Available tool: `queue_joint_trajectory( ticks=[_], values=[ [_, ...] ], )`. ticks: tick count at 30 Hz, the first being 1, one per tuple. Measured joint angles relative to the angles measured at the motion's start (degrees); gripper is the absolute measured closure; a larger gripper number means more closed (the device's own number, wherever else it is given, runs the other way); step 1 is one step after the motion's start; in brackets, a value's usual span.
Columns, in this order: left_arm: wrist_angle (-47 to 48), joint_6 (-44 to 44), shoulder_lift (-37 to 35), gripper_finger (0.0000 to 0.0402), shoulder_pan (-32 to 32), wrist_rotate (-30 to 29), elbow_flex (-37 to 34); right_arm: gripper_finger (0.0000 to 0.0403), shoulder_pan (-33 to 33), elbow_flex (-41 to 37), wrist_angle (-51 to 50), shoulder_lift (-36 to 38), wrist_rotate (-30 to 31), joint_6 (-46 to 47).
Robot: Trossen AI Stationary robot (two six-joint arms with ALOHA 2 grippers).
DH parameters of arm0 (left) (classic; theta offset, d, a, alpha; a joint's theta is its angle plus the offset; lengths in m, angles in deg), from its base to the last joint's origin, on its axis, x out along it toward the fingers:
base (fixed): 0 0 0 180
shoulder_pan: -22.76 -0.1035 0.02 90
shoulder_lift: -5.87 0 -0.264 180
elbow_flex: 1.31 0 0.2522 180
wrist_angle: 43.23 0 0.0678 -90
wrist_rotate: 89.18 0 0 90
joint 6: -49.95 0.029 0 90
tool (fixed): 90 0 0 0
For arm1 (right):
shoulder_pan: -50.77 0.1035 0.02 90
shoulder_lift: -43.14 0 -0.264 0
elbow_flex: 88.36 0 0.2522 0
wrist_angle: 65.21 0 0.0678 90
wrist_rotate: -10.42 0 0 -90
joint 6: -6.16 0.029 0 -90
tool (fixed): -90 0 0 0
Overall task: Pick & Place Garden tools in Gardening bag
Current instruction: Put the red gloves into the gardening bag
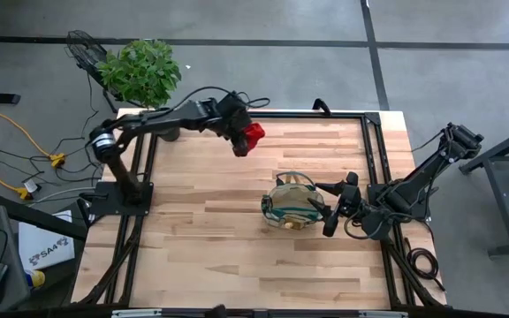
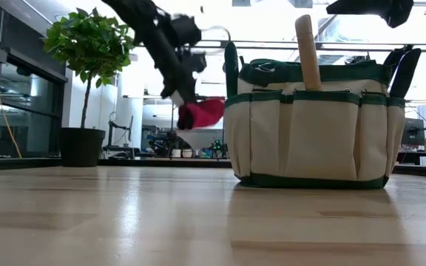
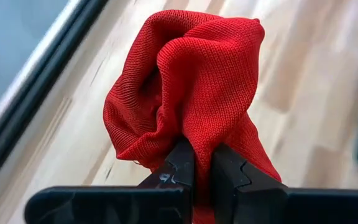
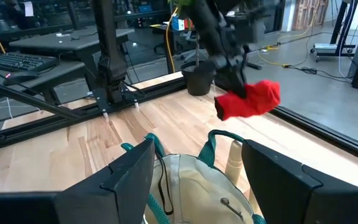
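Beside the gardening bag [image 2: 309,125], left hand [image 3: 202,163] pinches red glove [image 3: 188,87].

bare table [image 1: 210,230] left of bag [image 1: 288,210]

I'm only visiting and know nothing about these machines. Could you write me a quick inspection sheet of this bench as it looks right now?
Surface: wooden table, mostly bare.
Job's things: red glove held above the table; gardening bag upright, a wooden handle sticking out.
Clutter: potted plant seen on the table.
Grippers: left gripper, fingers shut on the glove; right gripper open at the bag.
Cables: yellow cable on the floor.
Surroundings: potted plant on the table's corner.
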Motion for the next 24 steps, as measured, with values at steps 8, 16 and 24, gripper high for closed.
queue_joint_trajectory(
  ticks=[8,16,24],
  values=[
    [-1.69,0.03,-8.12,0.0389,6.2,-2.86,0.12,0.0167,1.36,0.01,-0.91,1.1,0.18,-3.39],
    [-0.8,-0.02,-12.45,0.0389,9.55,-3.11,0.13,0.0167,8.11,0.02,-19.58,9.63,4.09,3.39],
    [-6.03,1.01,-14.36,0.0389,11.51,1.86,0.13,0.0167,11.99,-2.56,-32.99,16.56,-1.28,11.75]
  ],
)
